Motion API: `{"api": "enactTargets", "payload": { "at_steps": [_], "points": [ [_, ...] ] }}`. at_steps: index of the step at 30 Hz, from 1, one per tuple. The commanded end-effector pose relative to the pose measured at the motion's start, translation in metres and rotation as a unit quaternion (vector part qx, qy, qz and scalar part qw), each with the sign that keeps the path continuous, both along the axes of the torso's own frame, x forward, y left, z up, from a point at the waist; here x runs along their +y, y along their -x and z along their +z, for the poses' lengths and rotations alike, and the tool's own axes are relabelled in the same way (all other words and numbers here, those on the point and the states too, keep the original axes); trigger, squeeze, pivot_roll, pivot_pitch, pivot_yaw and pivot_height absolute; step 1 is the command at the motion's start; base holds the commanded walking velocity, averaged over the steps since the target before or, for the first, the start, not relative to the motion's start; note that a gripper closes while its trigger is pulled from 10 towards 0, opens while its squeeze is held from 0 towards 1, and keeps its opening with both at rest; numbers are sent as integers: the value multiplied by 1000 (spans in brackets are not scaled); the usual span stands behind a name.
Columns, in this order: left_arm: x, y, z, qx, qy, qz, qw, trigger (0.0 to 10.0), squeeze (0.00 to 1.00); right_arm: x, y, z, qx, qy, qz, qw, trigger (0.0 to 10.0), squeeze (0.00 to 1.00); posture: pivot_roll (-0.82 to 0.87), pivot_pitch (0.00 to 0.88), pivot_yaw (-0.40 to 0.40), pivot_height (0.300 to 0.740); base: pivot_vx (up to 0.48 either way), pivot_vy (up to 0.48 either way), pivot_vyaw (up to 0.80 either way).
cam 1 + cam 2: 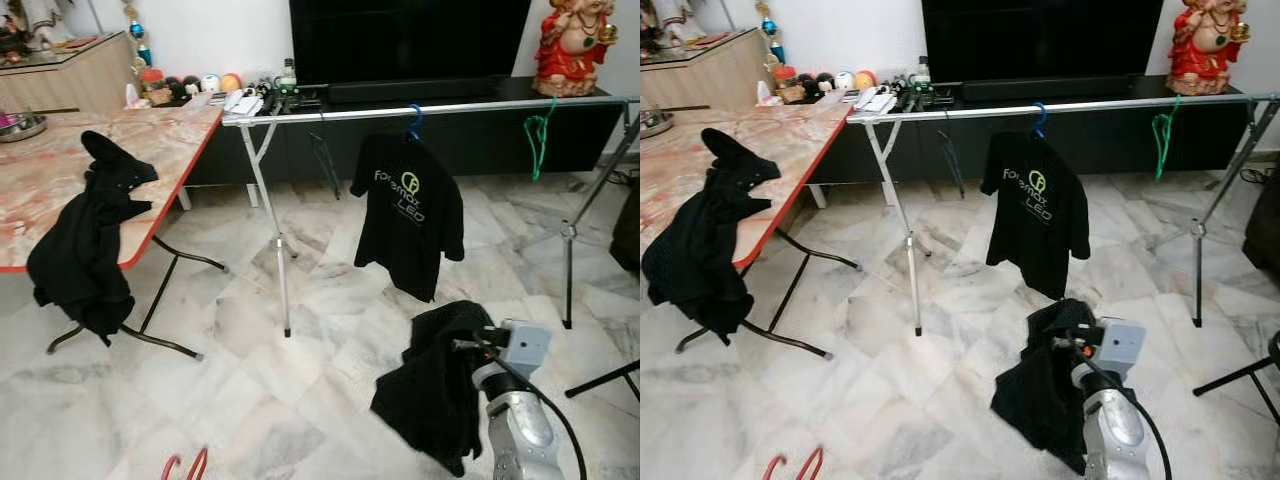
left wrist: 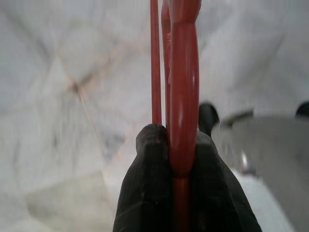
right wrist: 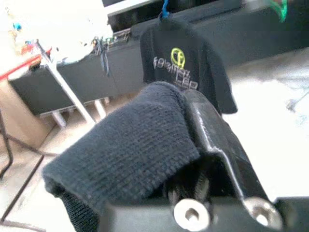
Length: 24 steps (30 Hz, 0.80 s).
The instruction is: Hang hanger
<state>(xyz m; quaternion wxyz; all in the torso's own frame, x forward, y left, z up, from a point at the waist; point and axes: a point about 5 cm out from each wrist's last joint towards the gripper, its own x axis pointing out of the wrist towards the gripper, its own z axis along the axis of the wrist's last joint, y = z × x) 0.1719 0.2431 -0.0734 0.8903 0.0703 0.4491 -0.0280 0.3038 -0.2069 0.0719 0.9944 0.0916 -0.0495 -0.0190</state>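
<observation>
A red hanger [image 2: 183, 72] is pinched between the black fingers [image 2: 152, 159] of my left gripper [image 2: 182, 145], which is shut on it. The hanger's red loops [image 1: 185, 465] poke up low at the left. My right gripper [image 1: 478, 345] is shut on a black garment [image 1: 435, 385] that droops over its fingers and hides them, well above the floor. Ahead runs a silver clothes rail [image 1: 450, 106] carrying a black T-shirt [image 1: 408, 215] on a blue hanger [image 1: 414, 122], an empty green hanger [image 1: 538, 135] and a dark hanger [image 1: 322, 150].
A folding table [image 1: 150, 150] with a red edge stands at the left, another black garment [image 1: 85, 240] hanging off its rim. Rail legs [image 1: 275, 240] and a tripod stand [image 1: 568, 235] stand on the marble floor. A low TV cabinet [image 1: 470, 135] runs behind the rail.
</observation>
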Motion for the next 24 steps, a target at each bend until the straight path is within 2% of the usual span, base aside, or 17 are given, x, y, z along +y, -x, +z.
{"api": "enactTargets", "payload": {
  "at_steps": [1,4,6,8,19,24],
  "points": [
    [-1,4,-3,9,-1,0,1000,10000,0,-7,-3,19,-45,-15,-59,997,10000,0,-1,0,71,740,0,0,0],
    [-3,4,-3,10,0,-2,1000,10000,0,-9,-2,24,-59,-34,-83,994,10000,0,-2,0,73,740,0,0,0],
    [-6,4,-5,10,7,5,1000,10000,0,-10,-1,27,-62,-35,-110,991,10000,0,-4,0,75,740,0,0,0],
    [-8,6,-6,13,11,9,1000,10000,0,-12,1,26,-60,-56,-145,986,10000,0,-5,0,77,740,0,0,0],
    [-8,16,-12,36,15,36,999,10000,0,-6,2,23,-45,-42,-154,986,10000,0,-10,0,82,740,0,0,0],
    [-11,9,-9,24,24,44,998,10000,0,-3,0,26,-48,-27,-147,988,10000,0,-1,0,79,740,0,0,0]
  ]
}}
